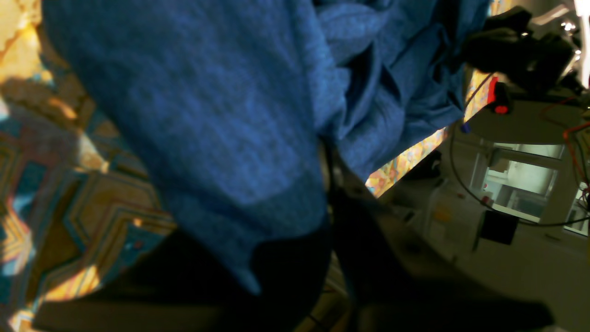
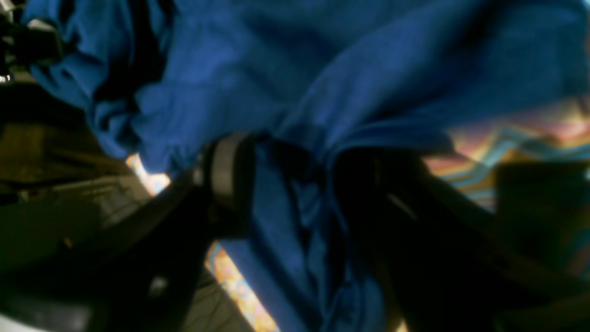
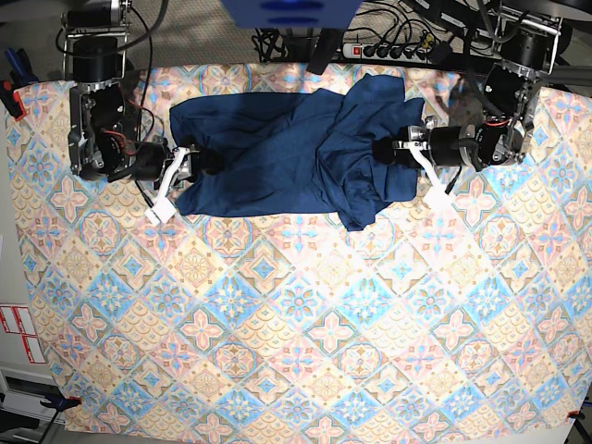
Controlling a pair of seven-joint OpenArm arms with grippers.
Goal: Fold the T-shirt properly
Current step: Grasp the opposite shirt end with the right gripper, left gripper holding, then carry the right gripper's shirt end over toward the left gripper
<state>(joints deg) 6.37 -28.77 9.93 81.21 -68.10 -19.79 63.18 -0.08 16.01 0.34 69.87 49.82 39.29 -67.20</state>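
Lying bunched along the table's far edge, the shirt (image 3: 277, 153) is mid-fold. The left gripper (image 3: 398, 148) pinches its crumpled side; the right gripper (image 3: 180, 171), jaws wide, straddles the opposite hem. Next probably needs that hem clamped.

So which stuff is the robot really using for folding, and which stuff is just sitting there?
For the job:
- T-shirt
- left gripper, shut on the shirt's edge
- right gripper, jaws wide around a bunch of the shirt

Just there:
- patterned tablecloth
- power strip and cables behind the table
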